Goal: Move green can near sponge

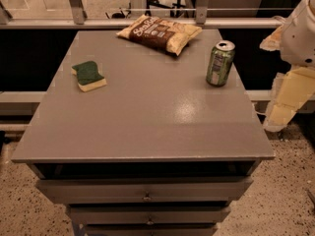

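The green can (220,63) stands upright near the right edge of the grey table top (147,112), silver top and pull tab up. The sponge (89,75), dark green over yellow, lies flat on the left side of the table, well apart from the can. My gripper (281,109) hangs at the far right of the view, beyond the table's right edge, to the right of the can and a little lower in the picture. It holds nothing that I can see and touches neither object.
A tan-and-brown snack bag (158,33) lies at the back of the table. A metal railing (147,21) runs behind it. Drawers (145,191) sit under the table's front edge. Speckled floor lies below on both sides.
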Tool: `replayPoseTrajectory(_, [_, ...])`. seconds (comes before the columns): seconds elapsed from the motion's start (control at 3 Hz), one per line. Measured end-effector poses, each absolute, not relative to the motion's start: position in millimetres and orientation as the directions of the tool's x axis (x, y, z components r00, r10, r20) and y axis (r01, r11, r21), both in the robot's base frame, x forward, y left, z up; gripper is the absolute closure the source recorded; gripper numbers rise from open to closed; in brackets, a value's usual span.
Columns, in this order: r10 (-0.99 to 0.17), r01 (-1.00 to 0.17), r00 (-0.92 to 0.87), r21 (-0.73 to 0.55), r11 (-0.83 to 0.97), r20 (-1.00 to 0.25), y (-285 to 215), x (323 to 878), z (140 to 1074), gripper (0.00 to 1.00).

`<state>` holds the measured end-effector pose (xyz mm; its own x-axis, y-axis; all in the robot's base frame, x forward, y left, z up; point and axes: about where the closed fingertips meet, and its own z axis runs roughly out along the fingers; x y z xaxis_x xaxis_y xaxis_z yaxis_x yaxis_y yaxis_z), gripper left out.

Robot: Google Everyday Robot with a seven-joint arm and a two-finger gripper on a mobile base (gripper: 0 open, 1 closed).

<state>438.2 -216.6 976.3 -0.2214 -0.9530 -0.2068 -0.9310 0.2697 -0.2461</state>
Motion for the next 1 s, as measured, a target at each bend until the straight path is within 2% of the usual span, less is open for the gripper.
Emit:
replayPoseTrajectory(0.33, [-0.951, -0.929, -0.223, -0.249, 0.274, -0.216, -216, 439, 975, 0.00])
replayPoseTrajectory(1.0, [-0.869, -0.857, -0.326, -0.271, 0.438, -0.372, -232, 481, 928, 0.00])
